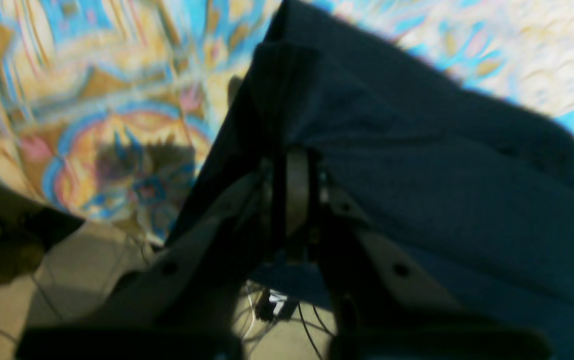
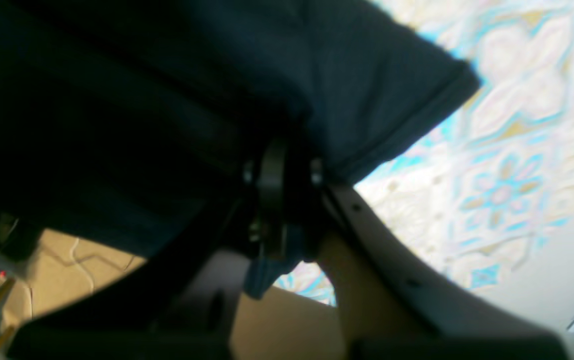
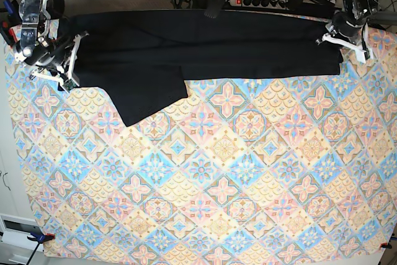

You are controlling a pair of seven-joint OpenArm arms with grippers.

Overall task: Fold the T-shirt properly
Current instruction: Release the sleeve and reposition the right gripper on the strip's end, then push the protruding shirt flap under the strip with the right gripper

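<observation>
Patterned in pink, blue and yellow, the big cloth-covered table (image 3: 205, 178) carries the plain black cotton T-shirt (image 3: 205, 51), stretched in a long band along its far edge with one sleeve flopping forward. Left gripper (image 3: 340, 34) and right gripper (image 3: 69, 60) each pinch an end. Judging by this, a lengthwise fold is underway; next, both ends should be released.

T-shirt (image 3: 205, 48) along tablecloth's (image 3: 205, 178) far edge
</observation>
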